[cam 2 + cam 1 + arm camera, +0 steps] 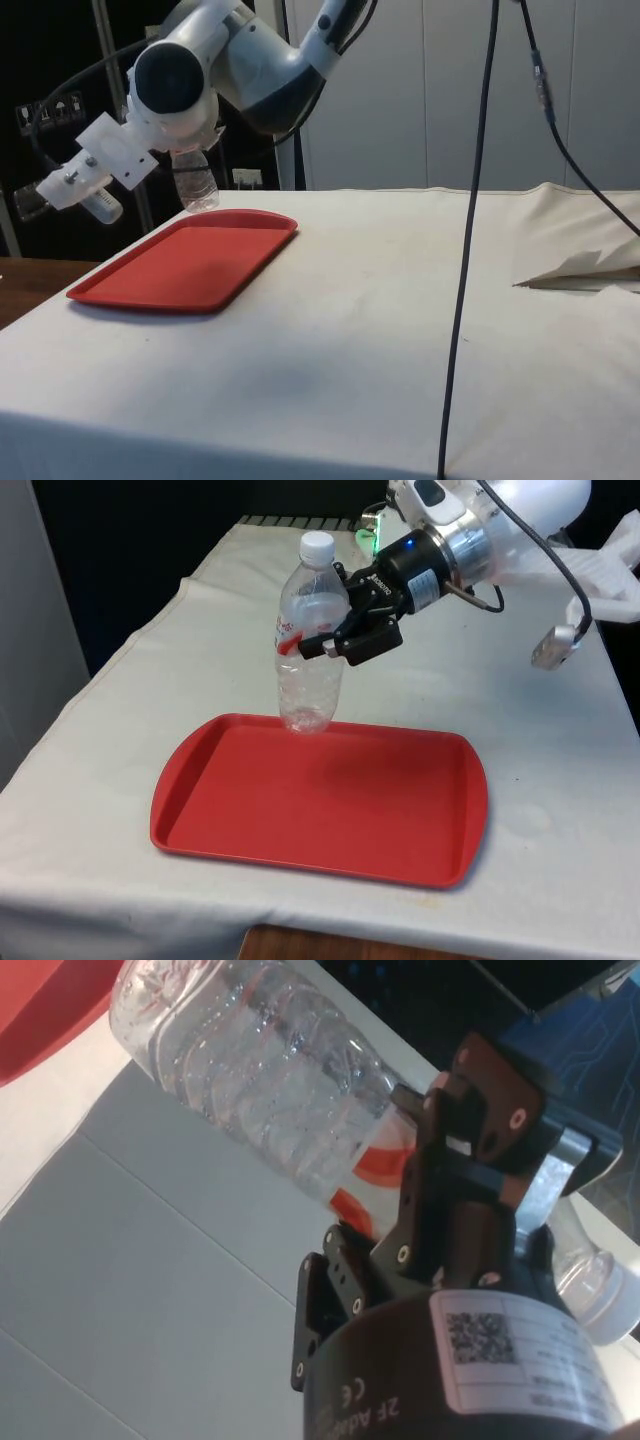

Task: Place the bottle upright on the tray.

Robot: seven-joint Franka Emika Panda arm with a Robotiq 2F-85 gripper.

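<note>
My jaws are pinching the bottle (311, 640) around its middle, right on the strip of label with the red mark. One finger (322, 643) shows on the front of the bottle, and the other is behind it. The bottle is clear, looks empty, and has a white cap (317, 546). It stands almost straight up, cap above my jaws and bottom below them. The red tray (330, 800) lies flat on the desk (560, 780) below my jaws, and the bottle's bottom is over the tray's middle. It hangs well above the tray. A white cloth covers the desk.
</note>
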